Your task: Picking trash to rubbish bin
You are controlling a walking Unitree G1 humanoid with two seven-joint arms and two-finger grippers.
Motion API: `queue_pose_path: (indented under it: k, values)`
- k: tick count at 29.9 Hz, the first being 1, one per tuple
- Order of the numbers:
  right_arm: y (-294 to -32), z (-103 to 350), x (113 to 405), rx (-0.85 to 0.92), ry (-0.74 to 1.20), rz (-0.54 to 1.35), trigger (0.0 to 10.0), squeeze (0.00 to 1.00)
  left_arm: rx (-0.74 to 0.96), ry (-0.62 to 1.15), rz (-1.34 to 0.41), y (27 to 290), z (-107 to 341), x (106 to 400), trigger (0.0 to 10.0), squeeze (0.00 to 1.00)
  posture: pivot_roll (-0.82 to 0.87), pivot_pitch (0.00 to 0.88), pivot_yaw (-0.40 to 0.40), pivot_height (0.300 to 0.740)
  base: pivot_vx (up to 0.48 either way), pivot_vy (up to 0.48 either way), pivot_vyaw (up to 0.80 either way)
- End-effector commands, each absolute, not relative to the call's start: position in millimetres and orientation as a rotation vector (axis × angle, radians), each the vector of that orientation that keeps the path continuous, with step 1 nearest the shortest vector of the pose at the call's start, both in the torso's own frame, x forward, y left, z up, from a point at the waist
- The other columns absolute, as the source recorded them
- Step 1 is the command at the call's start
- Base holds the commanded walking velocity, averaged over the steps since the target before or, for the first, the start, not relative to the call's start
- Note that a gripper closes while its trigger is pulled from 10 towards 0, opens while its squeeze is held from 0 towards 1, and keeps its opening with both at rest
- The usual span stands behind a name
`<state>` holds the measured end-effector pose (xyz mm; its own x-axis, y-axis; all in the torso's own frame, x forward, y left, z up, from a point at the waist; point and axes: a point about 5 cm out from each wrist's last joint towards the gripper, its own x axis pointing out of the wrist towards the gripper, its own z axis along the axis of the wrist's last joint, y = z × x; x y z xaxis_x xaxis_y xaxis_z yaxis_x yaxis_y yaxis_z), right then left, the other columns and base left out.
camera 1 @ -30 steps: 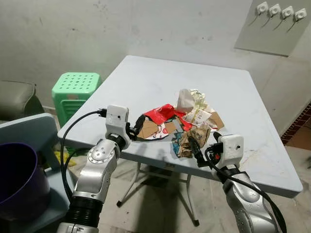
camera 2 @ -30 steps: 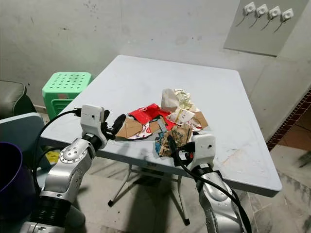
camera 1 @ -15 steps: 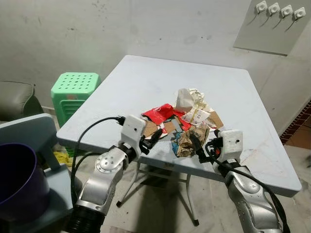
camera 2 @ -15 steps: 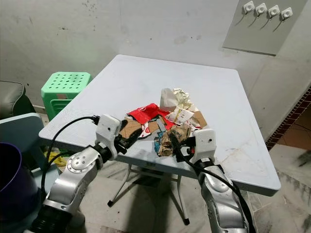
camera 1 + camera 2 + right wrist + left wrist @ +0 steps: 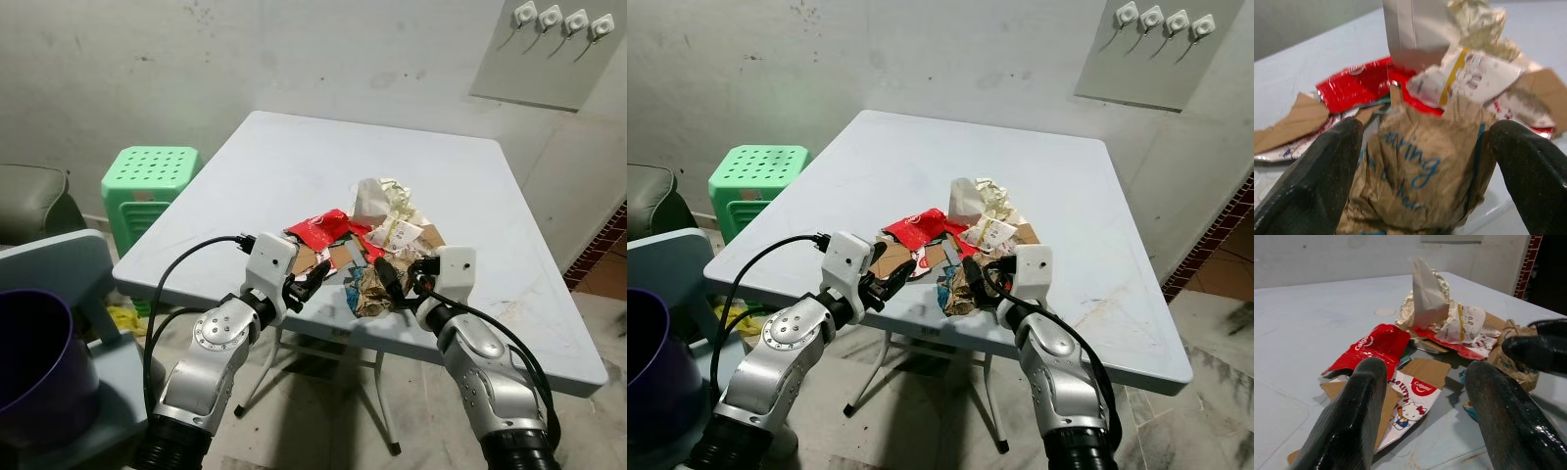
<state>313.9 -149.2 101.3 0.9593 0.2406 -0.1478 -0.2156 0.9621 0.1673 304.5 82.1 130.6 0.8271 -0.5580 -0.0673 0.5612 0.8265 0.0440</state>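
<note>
Currently at the grasp step: your right gripper (image 5: 1425, 147), fingers wide, straddles the crumpled brown paper bag (image 5: 1422, 171) at the table (image 5: 294, 166) front edge; left gripper (image 5: 1425, 396) gapes toward flattened cartons (image 5: 1410, 391); next, close, then carry to the purple bin (image 5: 29, 352).

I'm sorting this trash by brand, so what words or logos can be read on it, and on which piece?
"Colgate" on the red wrapper.
"Colgate" in a red badge on the flattened carton, beside a cartoon cat drawing.
Blue lettering on the crumpled brown paper bag between the right gripper fingers: too creased and blurred to read.
Print on the white wrapper: too blurred.
</note>
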Motion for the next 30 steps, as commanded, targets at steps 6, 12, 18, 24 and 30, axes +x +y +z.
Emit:
queue_pose_path:
  k: [6, 12, 18, 24, 30]
  values:
    - [-151, 88, 312, 0.144, 0.26, 0.238, 10.0, 0.0, 0.074, 0.008, -0.598, 80, 141, 306, 10.0, 0.0, -0.01, 0.0, -0.067, 0.74, 0.0, 0.0, 0.0]
    - [-154, 92, 309, 0.143, 0.195, 0.223, 0.0, 0.0, 0.076, -0.001, -0.6, 78, 143, 307, 10.0, 0.0, -0.01, 0.0, -0.066, 0.74, 0.0, 0.0, 0.0]
    - [-155, 91, 309, 0.135, 0.21, 0.205, 0.0, 0.0, 0.079, -0.005, -0.603, 77, 143, 308, 10.0, 0.0, -0.02, 0.0, -0.061, 0.74, 0.0, 0.0, 0.0]
    - [-155, 87, 306, 0.106, 0.231, 0.208, 0.0, 0.0, 0.084, -0.01, -0.609, 76, 145, 308, 10.0, 0.0, -0.02, 0.0, -0.059, 0.74, 0.0, 0.0, 0.0]
    - [-153, 79, 300, 0.062, 0.259, 0.219, 0.0, 0.0, 0.086, -0.011, -0.613, 76, 145, 308, 10.0, 0.0, -0.02, 0.0, -0.058, 0.74, 0.0, 0.0, 0.0]
